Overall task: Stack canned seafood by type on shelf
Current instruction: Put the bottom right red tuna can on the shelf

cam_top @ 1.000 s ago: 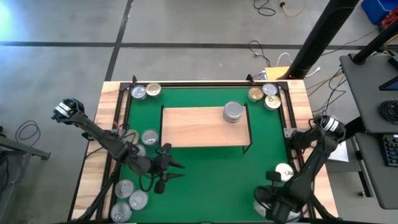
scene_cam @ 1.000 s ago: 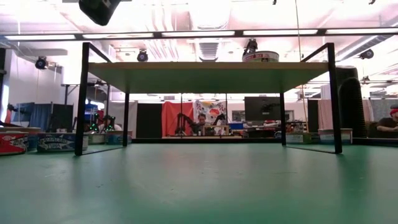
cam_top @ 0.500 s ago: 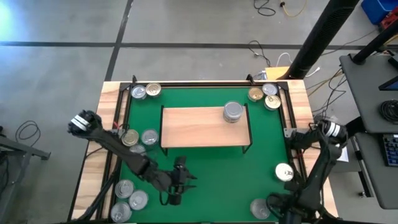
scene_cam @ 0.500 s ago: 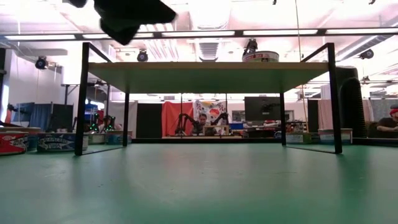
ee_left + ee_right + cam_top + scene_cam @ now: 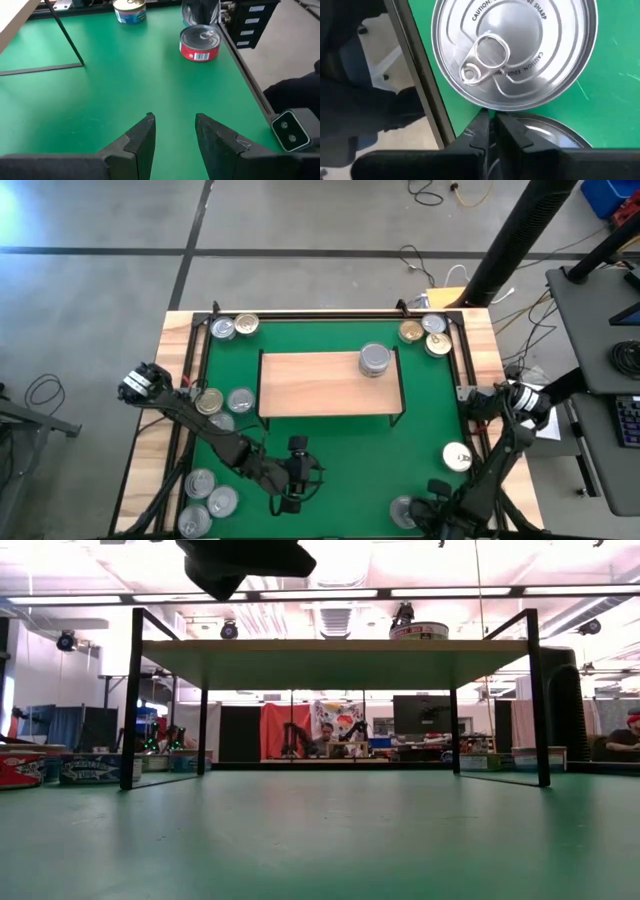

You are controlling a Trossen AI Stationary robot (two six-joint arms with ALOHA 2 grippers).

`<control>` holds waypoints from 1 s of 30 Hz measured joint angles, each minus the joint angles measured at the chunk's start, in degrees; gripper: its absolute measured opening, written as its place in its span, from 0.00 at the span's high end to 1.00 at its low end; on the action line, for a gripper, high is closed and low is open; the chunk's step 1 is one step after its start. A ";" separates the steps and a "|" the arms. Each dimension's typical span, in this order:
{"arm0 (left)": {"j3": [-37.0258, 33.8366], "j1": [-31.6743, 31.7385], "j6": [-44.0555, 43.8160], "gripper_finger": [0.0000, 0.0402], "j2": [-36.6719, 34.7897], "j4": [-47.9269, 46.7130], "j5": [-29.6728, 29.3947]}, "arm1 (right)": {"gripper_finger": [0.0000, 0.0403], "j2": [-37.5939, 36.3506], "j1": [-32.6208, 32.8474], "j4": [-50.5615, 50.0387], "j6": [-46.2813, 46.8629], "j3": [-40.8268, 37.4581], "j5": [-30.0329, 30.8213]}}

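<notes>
The right gripper (image 5: 491, 131), fingers clenched on nothing, hangs just over a silver tin (image 5: 515, 47). The left gripper (image 5: 174, 131), fingers parted and empty, hovers above the green surface (image 5: 100, 95). Descending clenched, the right could knock that tin aside instead of gripping it.

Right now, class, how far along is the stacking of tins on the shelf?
Done: two tins stand stacked on the shelf.
In hand: nothing; the left pincer hangs open over the mat, the right pincer is shut above a tin.
Left: tins along both sides.
</notes>
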 joint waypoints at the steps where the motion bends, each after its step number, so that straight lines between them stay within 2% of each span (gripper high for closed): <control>1: 0.14 0.00 0.02 0.69 0.00 -0.16 -0.02 | 0.95 -0.32 -0.06 -0.58 -0.48 0.00 0.27; 6: 0.29 0.00 0.00 0.69 0.00 -0.73 -0.02 | 0.96 -2.44 -0.18 -6.20 0.80 0.00 0.21; 13: -0.02 0.00 -0.45 0.69 0.00 -1.01 -0.08 | 0.96 -5.35 1.33 -9.34 3.12 -0.04 -4.24; 20: -0.02 -1.31 -6.51 0.69 2.24 1.51 0.17 | 0.96 -5.17 2.16 -4.99 1.26 -0.04 -2.25; 26: 0.68 -3.51 -6.59 0.69 7.35 6.24 1.10 | 0.96 -1.86 1.27 2.52 -0.46 -0.04 -2.44; 30: 2.63 -3.69 -6.74 0.69 10.10 6.38 1.10 | 0.96 -0.38 0.82 3.45 0.29 -0.04 -2.36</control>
